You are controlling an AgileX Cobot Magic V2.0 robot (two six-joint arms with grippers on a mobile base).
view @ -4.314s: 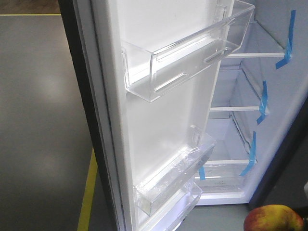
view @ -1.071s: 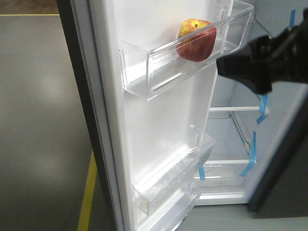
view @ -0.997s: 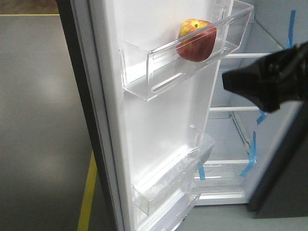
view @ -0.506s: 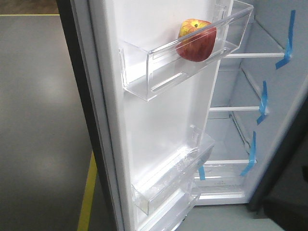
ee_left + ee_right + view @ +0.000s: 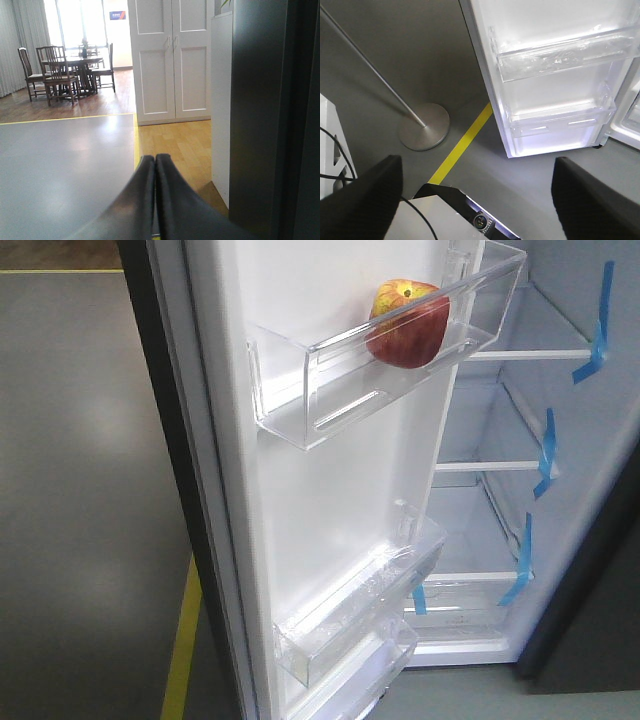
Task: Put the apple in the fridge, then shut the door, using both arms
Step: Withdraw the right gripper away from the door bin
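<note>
Right gripper (image 5: 476, 172) open and empty, left gripper (image 5: 155, 165) pinched shut. The apple (image 5: 405, 325) sits loose in the bin (image 5: 300, 410) on the door (image 5: 330, 520), up ahead of them. Shove too hard and it might roll out.

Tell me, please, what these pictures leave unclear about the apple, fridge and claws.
Front view: base of the apple distorted behind the clear bin wall; fridge top cut off by the frame edge.
Front view: left claw and right claw out of frame.
Wrist views: apple outside both frames.

Door bin (image 5: 330, 390): clear glossy plastic; apple (image 5: 405, 325) skin smooth, shiny; stand base (image 5: 424, 126) brushed metal; floor (image 5: 80, 490) matt grey w/ sheen.
</note>
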